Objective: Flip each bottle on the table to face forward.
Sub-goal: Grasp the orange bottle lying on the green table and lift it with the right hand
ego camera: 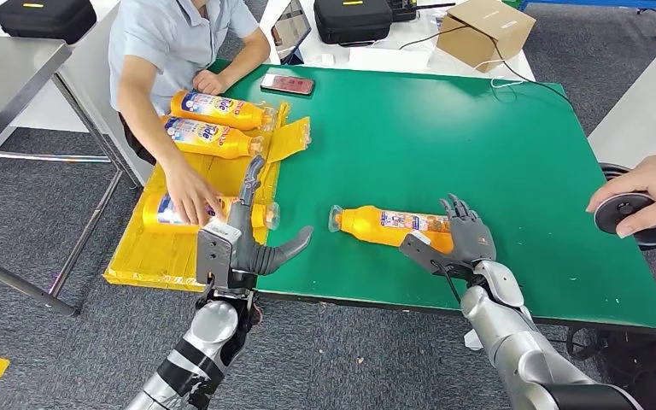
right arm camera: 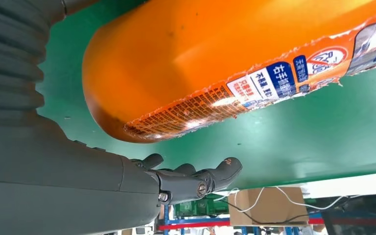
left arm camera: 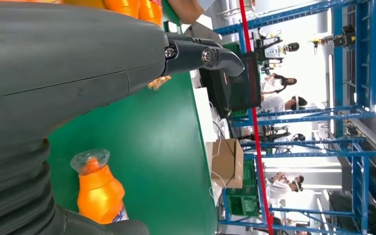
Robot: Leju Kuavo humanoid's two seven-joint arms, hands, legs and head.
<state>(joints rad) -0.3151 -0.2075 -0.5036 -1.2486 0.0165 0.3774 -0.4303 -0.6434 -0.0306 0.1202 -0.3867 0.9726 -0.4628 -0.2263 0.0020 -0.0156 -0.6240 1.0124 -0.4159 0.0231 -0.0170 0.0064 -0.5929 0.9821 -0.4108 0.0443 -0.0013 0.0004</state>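
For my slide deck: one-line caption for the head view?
Right hand at the base of an orange bottle lying on the green table.

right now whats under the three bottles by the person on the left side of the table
A yellow mat lies under the three orange bottles, on the green table. The person's hand covers part of the nearest bottle. What lies beneath the mat cannot be seen.

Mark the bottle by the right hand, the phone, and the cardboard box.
bottle (ego camera: pixel 393 225), head view, on its label.
phone (ego camera: pixel 288 84), head view, middle of its screen.
cardboard box (ego camera: pixel 484 30), head view, on its top flap.
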